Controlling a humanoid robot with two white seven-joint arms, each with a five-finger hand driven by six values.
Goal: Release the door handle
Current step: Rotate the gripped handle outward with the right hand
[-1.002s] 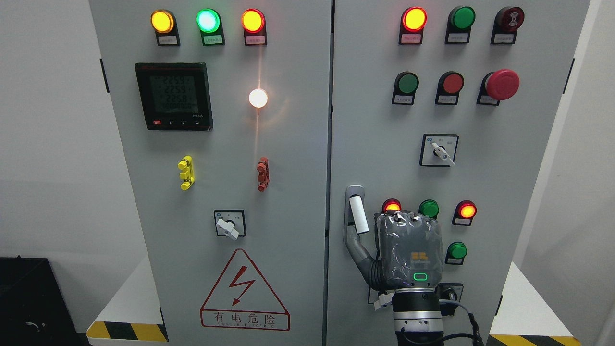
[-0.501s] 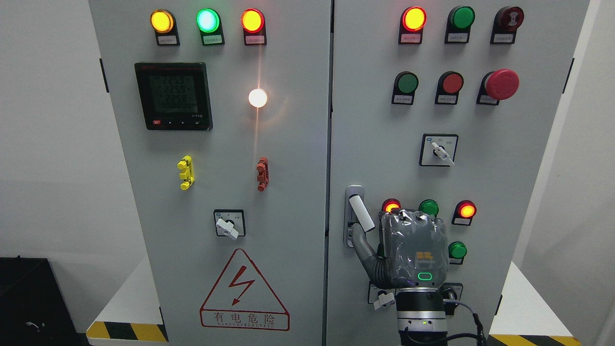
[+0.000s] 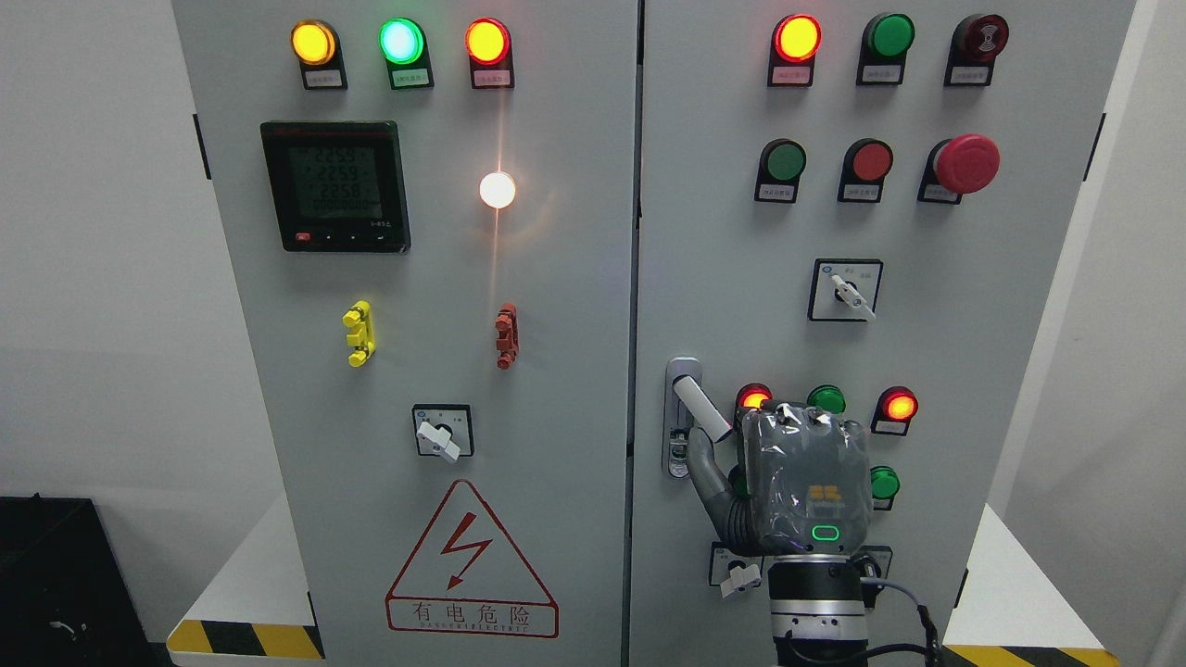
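The right hand [image 3: 804,482], wrapped in grey film, is drifting rightward across the cabinet's right door [image 3: 973,306], its palm facing the panel and only the thumb reaching left to touch the door handle [image 3: 701,409]. Whether the other fingers are curled or spread cannot be told, since the back of the hand is hiding them. The white handle is now standing swung out and tilted right from its mounting plate [image 3: 680,417], further than a second ago, when it was hanging nearly upright. That swing, together with the hand moving along with it, suggests the handle is being pushed round, with the thumb likely to swing it further next. The left hand is out of view.
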